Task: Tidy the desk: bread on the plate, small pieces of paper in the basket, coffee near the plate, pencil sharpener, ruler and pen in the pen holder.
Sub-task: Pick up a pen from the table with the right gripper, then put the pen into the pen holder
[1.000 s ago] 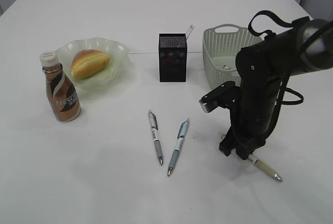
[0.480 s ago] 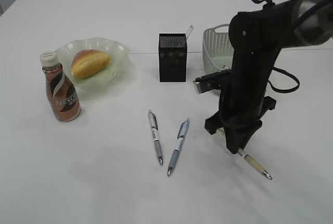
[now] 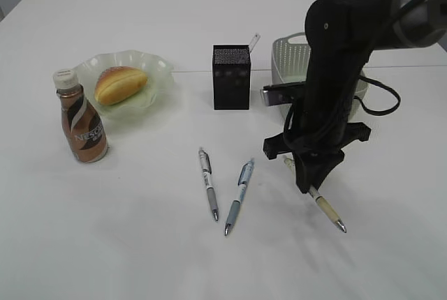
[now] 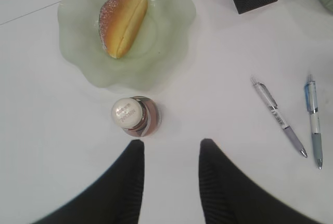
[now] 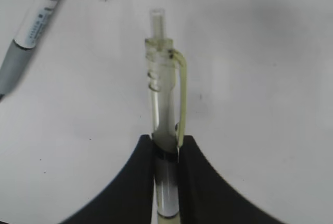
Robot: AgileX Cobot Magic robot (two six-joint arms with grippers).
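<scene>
The right gripper (image 3: 308, 174) is clenched on a cream-barrelled pen (image 3: 325, 208), holding it clear of the white table (image 3: 140, 244) with the tip slanting down toward five o'clock. In the right wrist view, the fingers (image 5: 138, 182) pinch the clear barrel (image 5: 165, 109) just below its clip.

Two more pens lie flat at nine o'clock from that gripper: a grey-and-white pen (image 3: 208, 183) and, just beside it, a blue-trimmed pen (image 3: 239, 187), apart from each other.

The black pen holder (image 3: 231, 77) stands at twelve o'clock from these pens, with a thin pale object, possibly a ruler, poking from its top. The pale green basket (image 3: 290, 59) sits at three o'clock from the holder, partly behind the arm.

The bread (image 3: 120, 84) rests on the frilled green plate (image 3: 157, 70); the coffee bottle (image 3: 82, 122) stands upright at seven o'clock from the plate, close beside it.

The left gripper (image 4: 169, 156) hangs released above the bottle, its fingers spread and empty.
</scene>
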